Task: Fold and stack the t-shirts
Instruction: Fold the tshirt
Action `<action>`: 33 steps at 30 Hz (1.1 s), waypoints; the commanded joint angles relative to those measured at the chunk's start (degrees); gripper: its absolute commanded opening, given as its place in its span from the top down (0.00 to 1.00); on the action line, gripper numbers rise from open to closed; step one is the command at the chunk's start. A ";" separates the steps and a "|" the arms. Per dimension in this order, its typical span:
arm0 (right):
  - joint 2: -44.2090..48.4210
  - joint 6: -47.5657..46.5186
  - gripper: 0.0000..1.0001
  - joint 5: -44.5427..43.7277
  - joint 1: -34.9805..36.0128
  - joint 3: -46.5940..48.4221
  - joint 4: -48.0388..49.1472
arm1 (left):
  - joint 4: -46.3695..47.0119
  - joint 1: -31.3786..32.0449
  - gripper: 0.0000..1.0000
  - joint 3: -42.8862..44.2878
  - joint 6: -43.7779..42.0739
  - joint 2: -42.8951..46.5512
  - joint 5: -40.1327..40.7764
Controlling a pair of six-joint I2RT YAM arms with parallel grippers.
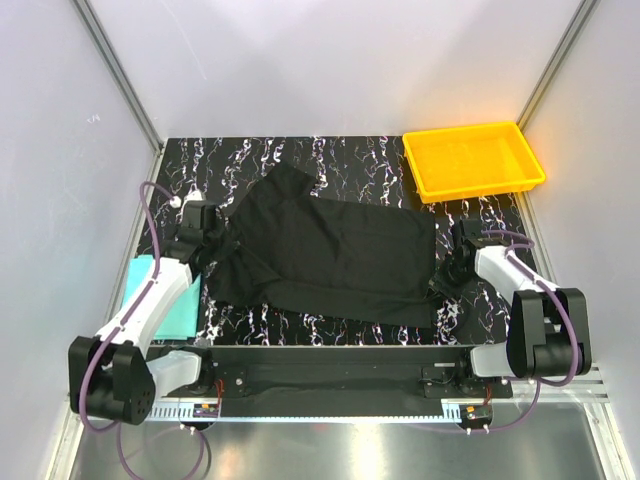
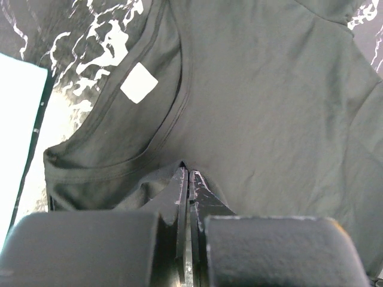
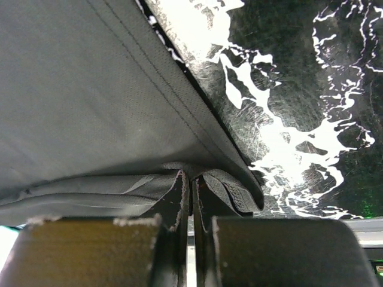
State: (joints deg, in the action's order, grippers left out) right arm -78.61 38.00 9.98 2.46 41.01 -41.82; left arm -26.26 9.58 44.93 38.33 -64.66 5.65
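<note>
Both grippers are clamped on the black t-shirt (image 1: 330,250), which lies spread across the middle of the marbled table (image 1: 340,155). The left gripper (image 2: 187,174) pinches cloth just below the collar, near the white neck label (image 2: 139,83). The right gripper (image 3: 191,178) pinches the hem. The teal t-shirt (image 1: 185,310) lies at lower left, and the yellow tray (image 1: 478,188) at upper right.
</note>
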 commanded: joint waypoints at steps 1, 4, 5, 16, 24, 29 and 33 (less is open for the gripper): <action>-0.67 -1.00 0.97 -1.80 -0.26 2.14 -0.19 | 3.50 0.08 1.00 3.50 -2.64 -2.04 -1.43; -1.11 -1.17 0.96 -2.42 -0.35 2.49 -0.36 | 3.67 0.08 1.00 4.55 -3.08 -3.97 -1.43; -1.02 -1.26 0.96 -2.51 -0.52 2.75 -0.28 | 3.67 0.08 1.00 4.82 -3.34 -4.59 -1.34; -3.57 -1.61 0.94 -3.47 -1.84 4.25 -0.19 | 3.76 0.00 1.00 8.42 -4.66 -10.74 -2.49; -2.25 -1.44 0.90 -1.11 -2.11 4.78 -0.71 | 3.85 -0.09 1.00 9.56 -5.19 -11.63 -2.93; -2.07 -1.79 0.79 0.39 -2.19 5.04 -0.63 | 3.76 -0.27 1.00 9.65 -5.28 -10.83 -3.19; -5.06 -2.84 0.68 1.45 -2.11 6.62 -0.37 | 3.76 -0.36 1.00 10.18 -5.63 -12.32 -4.24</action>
State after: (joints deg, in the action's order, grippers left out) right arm -82.19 36.58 10.09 0.62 44.84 -42.15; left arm -24.71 9.52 52.18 34.00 -76.38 2.92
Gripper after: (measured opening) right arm 0.283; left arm 0.012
